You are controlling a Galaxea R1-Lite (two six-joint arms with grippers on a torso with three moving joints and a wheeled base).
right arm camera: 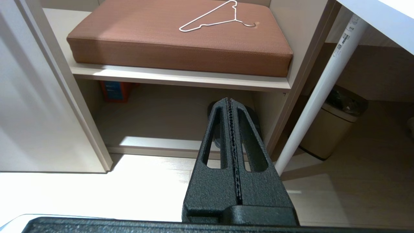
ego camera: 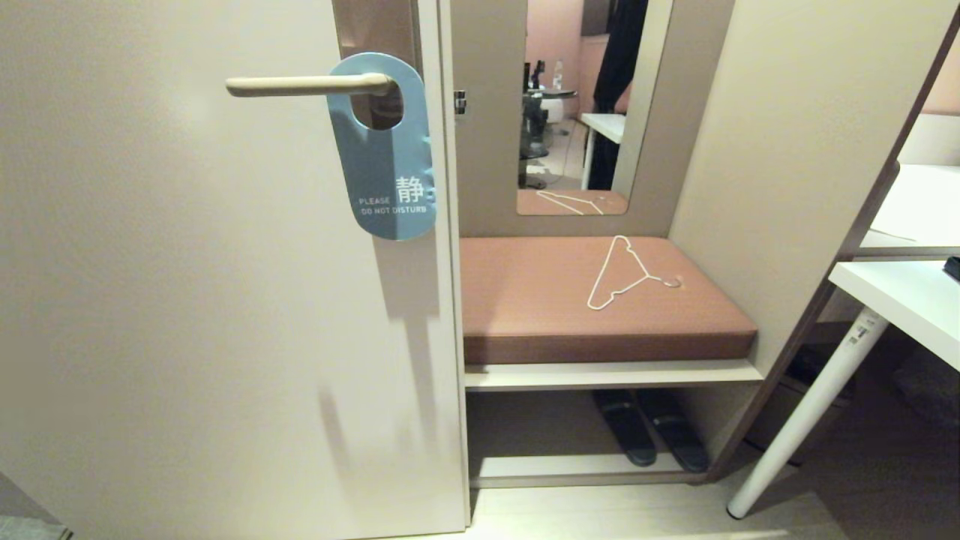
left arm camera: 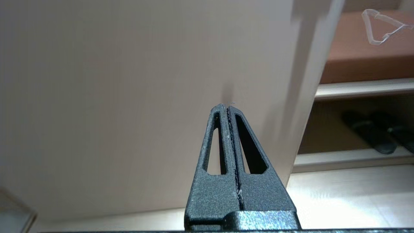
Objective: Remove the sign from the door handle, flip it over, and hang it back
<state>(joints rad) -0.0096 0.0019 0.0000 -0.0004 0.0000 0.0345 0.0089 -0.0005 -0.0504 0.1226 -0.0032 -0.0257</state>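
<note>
Sign [ego camera: 386, 161] (teal side out) hangs long-axis vertical on the door handle [ego camera: 307, 85], at eleven o'clock in the head view; the left pincer [left arm camera: 227, 108], pressed together and empty, looks nearer, low before the door.

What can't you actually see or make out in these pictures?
- The sign's other side: head view, faces the door.
- Where the door handle joins its plate: head view, sign covers it.
- Both arms: outside the head view.
- Part of the slippers: right wrist view, behind the shut right gripper.
</note>
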